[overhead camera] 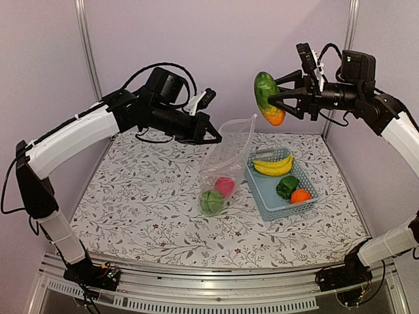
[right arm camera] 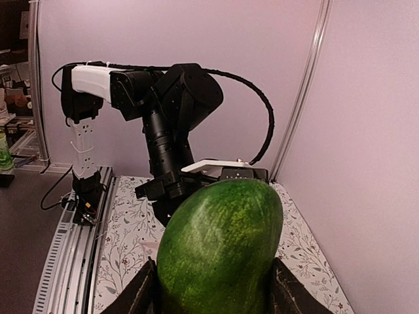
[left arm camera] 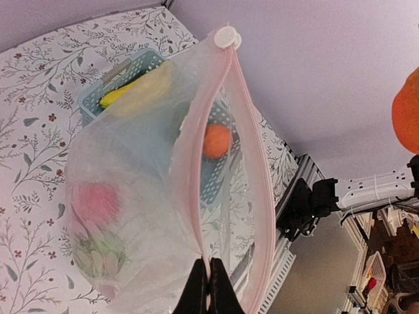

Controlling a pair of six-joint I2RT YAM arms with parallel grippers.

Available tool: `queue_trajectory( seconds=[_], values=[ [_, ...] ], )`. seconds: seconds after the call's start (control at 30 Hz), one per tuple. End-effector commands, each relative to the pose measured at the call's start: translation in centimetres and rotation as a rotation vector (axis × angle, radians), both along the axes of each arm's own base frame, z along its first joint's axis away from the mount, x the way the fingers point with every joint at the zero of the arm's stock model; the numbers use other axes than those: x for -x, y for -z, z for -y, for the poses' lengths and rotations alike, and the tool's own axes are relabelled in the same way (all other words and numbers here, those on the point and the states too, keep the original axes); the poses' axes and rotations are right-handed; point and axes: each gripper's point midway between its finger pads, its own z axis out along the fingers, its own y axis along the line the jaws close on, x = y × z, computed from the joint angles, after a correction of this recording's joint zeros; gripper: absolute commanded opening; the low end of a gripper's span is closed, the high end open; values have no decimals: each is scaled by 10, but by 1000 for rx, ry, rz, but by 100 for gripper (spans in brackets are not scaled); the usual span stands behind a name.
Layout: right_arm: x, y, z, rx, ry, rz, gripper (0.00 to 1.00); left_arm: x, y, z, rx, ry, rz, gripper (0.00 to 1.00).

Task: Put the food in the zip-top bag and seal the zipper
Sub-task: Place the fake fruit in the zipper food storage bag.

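Observation:
The clear zip-top bag (overhead camera: pixel 227 160) hangs upright over the table with its mouth gaping. My left gripper (overhead camera: pixel 217 137) is shut on one side of the pale pink zipper (left arm camera: pixel 195 150), as the left wrist view shows (left arm camera: pixel 209 273). Inside the bag lie a pink-red fruit (overhead camera: pixel 224 186) and a round green vegetable (overhead camera: pixel 211 201). High above the basket, my right gripper (overhead camera: pixel 280 99) is shut on the green-orange mango (overhead camera: pixel 267 97). That mango (right arm camera: pixel 219 248) fills the lower middle of the right wrist view, wedged between the fingers (right arm camera: pixel 145 296).
The light-blue basket (overhead camera: pixel 272 210) stands right of the bag and touches it. It holds yellow bananas (overhead camera: pixel 273 165), a green pepper (overhead camera: pixel 286 186) and an orange (overhead camera: pixel 300 195). Purple walls and metal posts close the back; a rail runs along the near edge.

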Motion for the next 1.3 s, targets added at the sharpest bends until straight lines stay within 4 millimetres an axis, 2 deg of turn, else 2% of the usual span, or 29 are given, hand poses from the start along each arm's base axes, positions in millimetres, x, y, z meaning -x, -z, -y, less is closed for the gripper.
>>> queue_trajectory(
  seconds=[0.0, 0.1, 0.37, 0.5, 0.63, 0.83, 0.93, 1.1, 1.27],
  values=[
    [10, -4, -15, -43, -115, -24, 37, 17, -4, 5, 17, -13, -63, 0],
    [12, -3, -21, -55, -144, -21, 36, 22, -6, 6, 26, -12, -67, 0],
    [5, 5, -37, -87, -197, -6, 33, 30, -26, 6, 92, -13, -81, 0],
    [0, 9, -45, -98, -206, 4, 34, 36, -37, 9, 138, 6, -104, 0],
    [-9, 23, -56, -88, -190, 23, 38, 40, -45, 10, 171, 16, -120, 0],
    [-17, 42, -65, -93, -183, 16, 40, 44, -42, 7, 184, 15, -138, 0],
    [-23, 60, -74, -76, -171, -8, 42, 44, -35, 5, 178, 5, -143, 0],
    [-23, 72, -85, -66, -190, -41, 46, 44, -26, 6, 169, 3, -156, 0],
    [-25, 93, -90, -27, -170, -30, 50, 42, -22, 4, 158, -9, -148, 0]
  ],
)
